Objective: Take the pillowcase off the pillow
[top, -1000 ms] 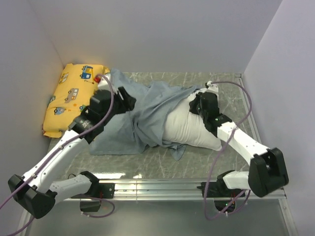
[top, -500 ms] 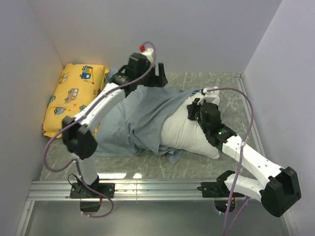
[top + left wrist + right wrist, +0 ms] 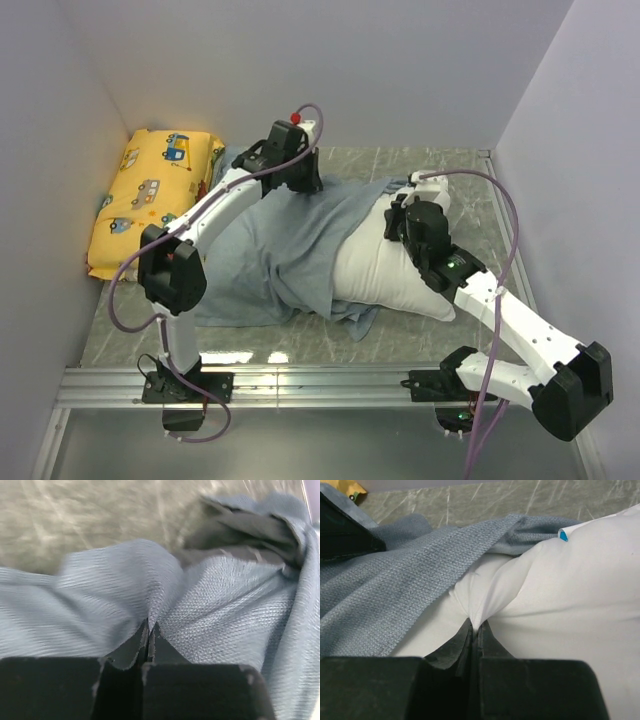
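2 white arms (image 3: 215,203), black joints (image 3: 172,280); purple cables (image 3: 111,300); right gripper (image 3: 475,628) black

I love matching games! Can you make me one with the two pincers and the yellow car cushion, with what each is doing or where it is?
Things:
1. left pincer
2. right pincer
3. car cushion

States or places:
A. shut on a pinch of the white pillow
B. lying in the far left corner, by the wall
C. shut on a fold of the blue-grey pillowcase

Pairs: 1-C, 2-A, 3-B
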`<state>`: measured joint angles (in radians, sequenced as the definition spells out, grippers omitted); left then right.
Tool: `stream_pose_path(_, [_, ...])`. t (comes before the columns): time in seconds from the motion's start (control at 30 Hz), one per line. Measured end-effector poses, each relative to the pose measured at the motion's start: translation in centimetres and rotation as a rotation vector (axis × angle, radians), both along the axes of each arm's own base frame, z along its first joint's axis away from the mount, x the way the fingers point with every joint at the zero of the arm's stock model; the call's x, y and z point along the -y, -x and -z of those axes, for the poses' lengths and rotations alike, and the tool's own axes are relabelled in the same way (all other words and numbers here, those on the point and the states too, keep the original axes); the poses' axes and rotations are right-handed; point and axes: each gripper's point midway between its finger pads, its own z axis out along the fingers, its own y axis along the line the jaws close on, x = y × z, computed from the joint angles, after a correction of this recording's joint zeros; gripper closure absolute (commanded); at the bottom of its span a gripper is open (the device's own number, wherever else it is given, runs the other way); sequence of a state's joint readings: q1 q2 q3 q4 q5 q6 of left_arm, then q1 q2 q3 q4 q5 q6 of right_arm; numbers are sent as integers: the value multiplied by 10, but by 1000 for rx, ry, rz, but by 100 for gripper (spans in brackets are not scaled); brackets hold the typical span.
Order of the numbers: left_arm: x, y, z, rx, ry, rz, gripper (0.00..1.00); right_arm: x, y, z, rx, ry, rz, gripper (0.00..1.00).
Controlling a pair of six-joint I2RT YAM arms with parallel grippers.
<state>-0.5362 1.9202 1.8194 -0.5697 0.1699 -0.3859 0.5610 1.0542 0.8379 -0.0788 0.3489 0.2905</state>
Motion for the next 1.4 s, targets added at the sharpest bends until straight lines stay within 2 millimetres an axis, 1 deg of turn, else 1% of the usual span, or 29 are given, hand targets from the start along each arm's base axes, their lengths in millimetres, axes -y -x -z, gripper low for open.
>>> stream_pose_path(0.07, [-17, -9, -5, 10, 5, -49, 100, 3, 1, -4, -5, 10, 16, 100])
stream_pose_path(0.13, [-46, -19, -11, 11, 18, -126, 100, 7, 1, -7, -11, 20, 35, 100])
stream_pose_path(0.17, [-64, -25, -16, 20, 37, -167, 98, 9, 2, -9, -7, 21, 40, 100])
stream_pose_path(0.2, [-82, -29, -21, 22, 52, -201, 93, 9, 2, -11, -2, 19, 41, 100])
stream_pose_path(0.27, [-108, -33, -32, 32, 77, -255, 99, 9, 4, -16, 11, 8, 36, 100])
stream_pose_path(0.3, [-115, -34, -39, 41, 88, -270, 99, 9, 5, -19, 17, 2, 33, 100])
stream_pose_path(0.37, [-116, -31, -49, 57, 101, -270, 99, 10, 5, -21, 24, -2, 34, 100])
stream_pose_path(0.43, [-110, -25, -56, 71, 111, -253, 100, 10, 6, -21, 22, 1, 38, 100])
stream_pose_path(0.5, [-102, -20, -60, 77, 112, -238, 100, 13, 6, -19, 16, 9, 47, 100])
stream_pose_path(0.57, [-106, -22, -59, 85, 97, -258, 100, 15, 6, -19, 11, 17, 61, 100])
stream_pose_path(0.63, [-116, -24, -56, 80, 89, -287, 100, 19, 5, -20, -1, 25, 77, 100])
stream_pose_path(0.7, [-134, -29, -51, 59, 96, -335, 100, 26, 2, -26, -8, 16, 103, 100])
stream_pose_path(0.83, [-189, -41, -46, 7, 136, -461, 100, 53, -4, -35, -13, -36, 182, 100])
stream_pose_path(0.9, [-208, -46, -45, -9, 164, -501, 100, 64, -4, -38, -14, -65, 214, 100])
stream_pose_path(0.93, [-213, -49, -46, -16, 179, -512, 100, 67, -3, -39, -15, -80, 218, 100])
stream_pose_path(0.97, [-213, -54, -49, -16, 196, -507, 100, 66, -1, -40, -15, -96, 213, 100])
stream_pose_path(1.07, [-203, -67, -50, -8, 216, -476, 99, 62, 0, -42, -18, -123, 199, 100])
stream_pose_path(1.13, [-195, -72, -46, -13, 212, -460, 93, 63, -2, -38, -31, -127, 204, 100])
stream_pose_path(1.17, [-190, -74, -42, -16, 205, -451, 81, 63, -3, -33, -42, -123, 208, 100])
stream_pose_path(1.23, [-185, -76, -36, -11, 179, -438, 64, 64, -8, -20, -75, -108, 219, 100])
stream_pose_path(1.27, [-185, -77, -35, -6, 169, -440, 51, 65, -11, -13, -95, -96, 229, 100])
stream_pose_path(1.3, [-186, -78, -35, 6, 161, -443, 43, 67, -14, -6, -114, -84, 240, 100])
stream_pose_path(1.33, [-188, -80, -40, 32, 159, -450, 38, 67, -17, 2, -133, -74, 247, 99])
stream_pose_path(1.37, [-191, -80, -42, 50, 155, -458, 33, 68, -18, 8, -147, -67, 250, 93])
stream_pose_path(1.4, [-194, -78, -45, 62, 152, -464, 25, 69, -20, 13, -163, -59, 258, 88])
